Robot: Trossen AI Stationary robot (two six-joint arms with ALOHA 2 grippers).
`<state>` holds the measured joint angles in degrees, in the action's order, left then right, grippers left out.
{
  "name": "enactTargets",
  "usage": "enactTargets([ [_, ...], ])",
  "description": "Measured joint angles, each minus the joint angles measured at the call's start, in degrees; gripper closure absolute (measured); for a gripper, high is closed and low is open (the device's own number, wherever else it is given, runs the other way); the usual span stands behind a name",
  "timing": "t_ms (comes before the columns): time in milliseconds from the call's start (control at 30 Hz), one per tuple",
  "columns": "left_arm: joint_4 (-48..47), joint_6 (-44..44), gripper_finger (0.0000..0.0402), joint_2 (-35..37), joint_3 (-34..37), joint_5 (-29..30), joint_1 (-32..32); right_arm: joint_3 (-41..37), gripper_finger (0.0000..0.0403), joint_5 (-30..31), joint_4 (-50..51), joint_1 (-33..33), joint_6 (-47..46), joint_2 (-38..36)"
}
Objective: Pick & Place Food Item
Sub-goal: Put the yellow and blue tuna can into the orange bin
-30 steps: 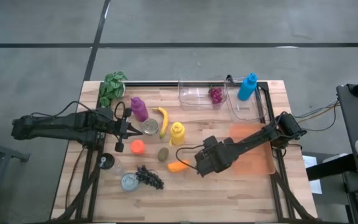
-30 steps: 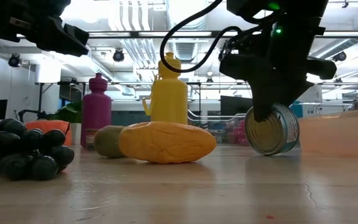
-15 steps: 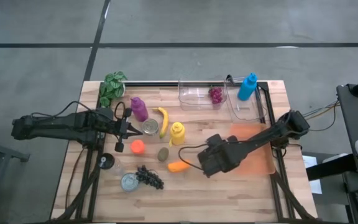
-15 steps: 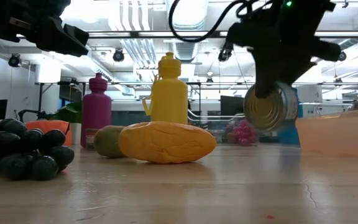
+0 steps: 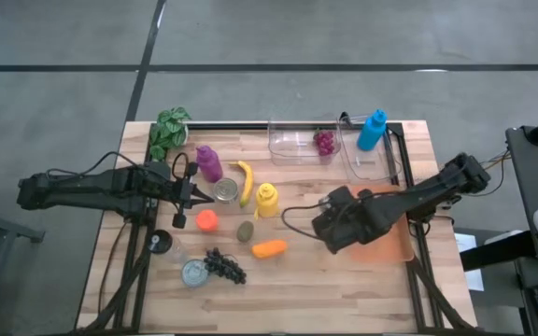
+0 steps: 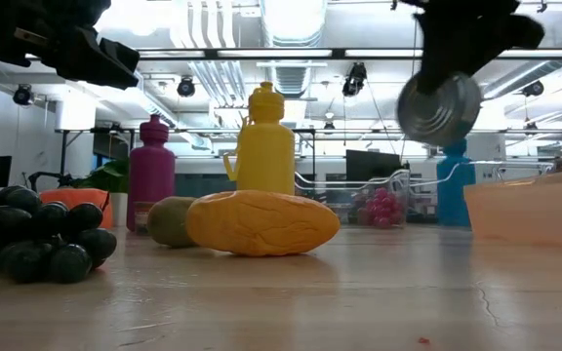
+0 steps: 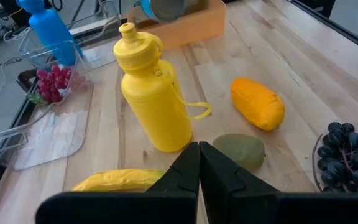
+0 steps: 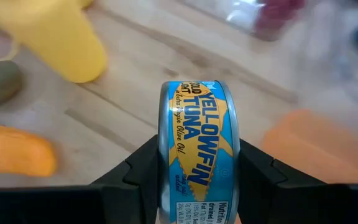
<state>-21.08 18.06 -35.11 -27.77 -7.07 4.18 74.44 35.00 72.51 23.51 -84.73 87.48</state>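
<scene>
Right wrist view: right gripper [image 8: 194, 171] fingers clamp a "Yellowfin Tuna" can [image 8: 196, 149]; left gripper [image 7: 199, 163] fingers together.

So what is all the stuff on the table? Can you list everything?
Tuna can: one, blue and yellow label, held in the air over the table's right half.
Yellow bottle: one, mid-table.
Purple bottle: one, back left.
Blue bottle: one, back right, in a clear tray.
Banana: one, yellow, beside the yellow bottle.
Kiwi: one, green-brown, centre.
Orange food piece: one, front centre.
Dark grapes: one bunch, front left.
Red grapes: one bunch, in a clear box at the back.
Leafy greens: one, back-left corner.
Orange tray: one, right side.
Left pincer: shut, holding nothing, left of centre.
Right pincer: clamping the tuna can.
</scene>
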Motion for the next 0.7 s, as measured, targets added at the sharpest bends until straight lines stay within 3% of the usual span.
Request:
enactTargets([
  [400,-0.02,0.02,0.0391,-0.01,0.00,0.00,0.00,-0.74,0.0261,-0.44,13.98,0.00,-5.71,-10.51],
  [700,-0.04,0.02,0.0391,0.00,0.00,0.00,0.00,-11.57,0.0261,-4.74,15.56,0.26,-13.97,-19.56],
])
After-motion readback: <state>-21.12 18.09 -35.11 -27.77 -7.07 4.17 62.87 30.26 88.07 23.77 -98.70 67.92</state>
